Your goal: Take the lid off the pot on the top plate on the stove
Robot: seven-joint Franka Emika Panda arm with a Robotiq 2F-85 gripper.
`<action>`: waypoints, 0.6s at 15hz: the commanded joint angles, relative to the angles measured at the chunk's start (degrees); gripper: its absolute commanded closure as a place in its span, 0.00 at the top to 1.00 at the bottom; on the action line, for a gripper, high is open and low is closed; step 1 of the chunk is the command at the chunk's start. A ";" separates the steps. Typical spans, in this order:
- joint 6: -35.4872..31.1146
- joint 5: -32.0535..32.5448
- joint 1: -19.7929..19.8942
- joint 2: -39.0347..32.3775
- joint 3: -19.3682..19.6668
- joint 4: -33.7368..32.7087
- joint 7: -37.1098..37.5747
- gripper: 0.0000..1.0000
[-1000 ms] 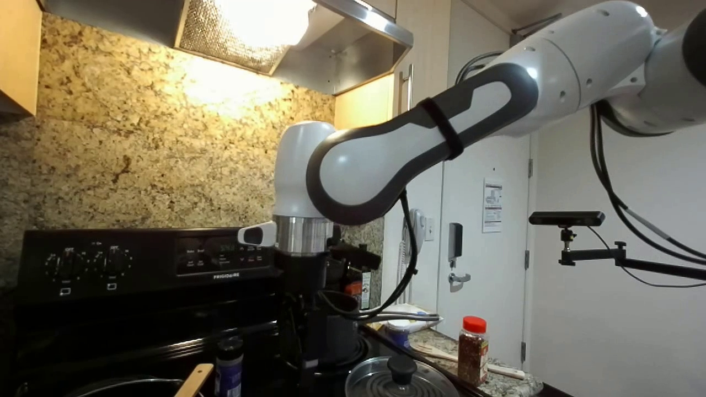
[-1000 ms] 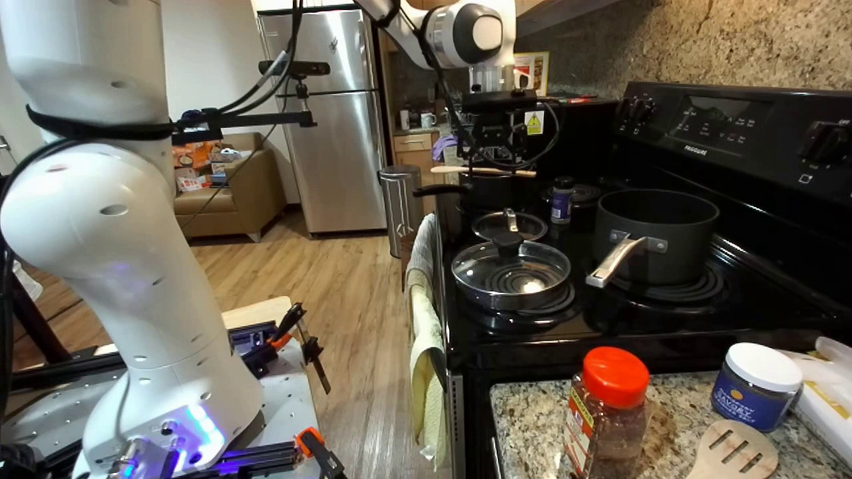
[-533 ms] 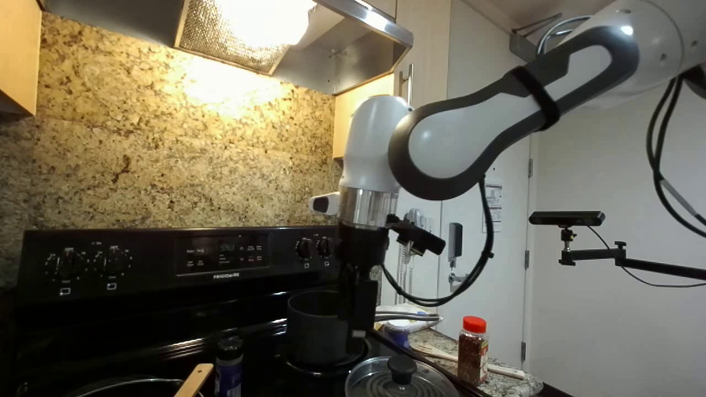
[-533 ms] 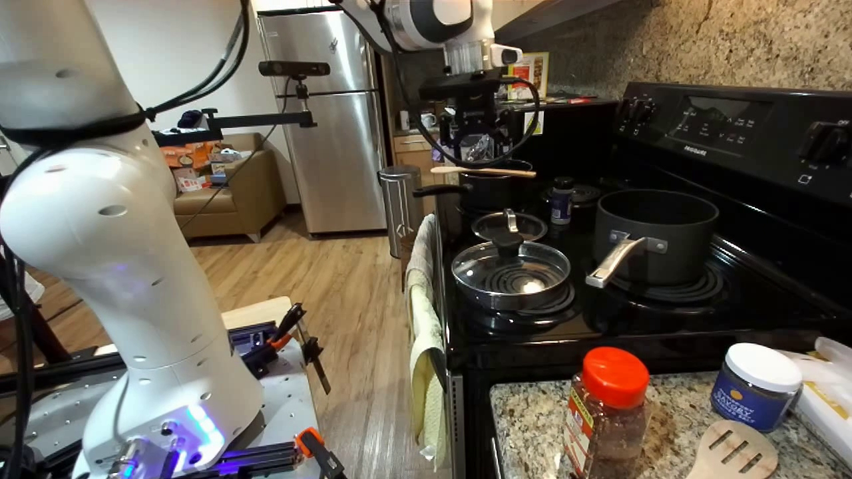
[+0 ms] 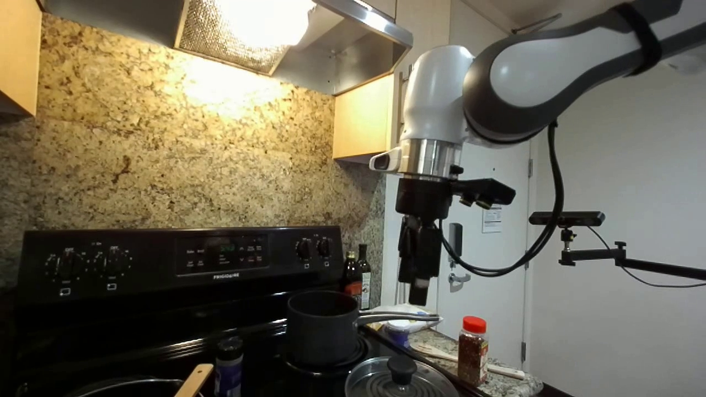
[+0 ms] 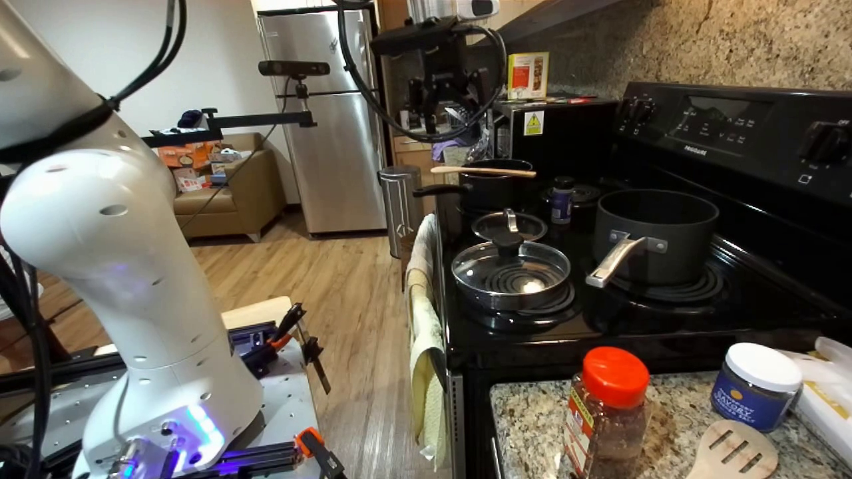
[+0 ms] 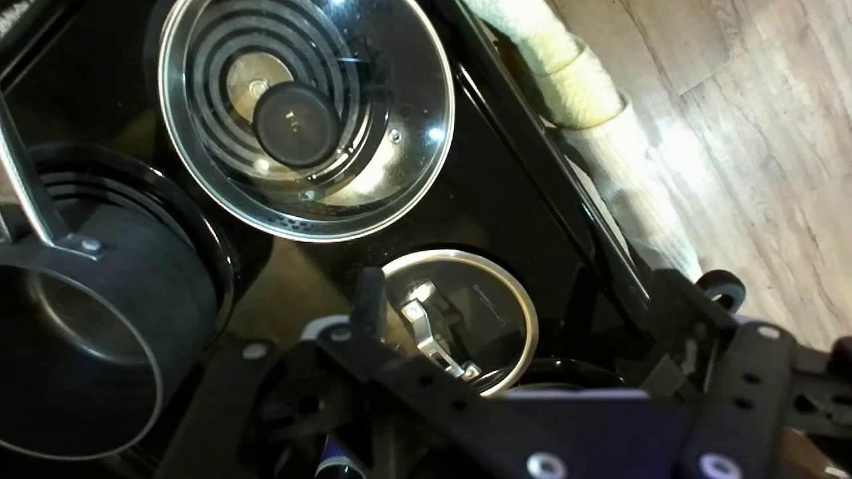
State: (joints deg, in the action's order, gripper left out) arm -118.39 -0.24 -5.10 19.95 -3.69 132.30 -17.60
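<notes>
The dark grey pot stands uncovered on a back burner of the black stove, its metal handle outward; it also shows in an exterior view and the wrist view. A smaller lid with a metal strap handle lies flat on the stove top, also in the wrist view. A larger glass lid with a black knob rests over a front burner coil, also in the wrist view. My gripper is open and empty, high above the stove in both exterior views.
A black pan with a wooden utensil across it stands at the far burner. A purple bottle stands near it. A red-capped jar, a blue jar and a slotted spatula are on the counter. Towels hang at the front.
My arm has risen and drawn back toward the robot's base, rightward in an exterior view, uncovering the pot there. The pot and the lids have not moved.
</notes>
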 commanded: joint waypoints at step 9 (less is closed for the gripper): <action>13.73 -4.28 -0.24 9.32 5.94 2.74 -0.02 1.00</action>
State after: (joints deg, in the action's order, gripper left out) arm -106.00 -2.86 -5.34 26.74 1.78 132.98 -17.61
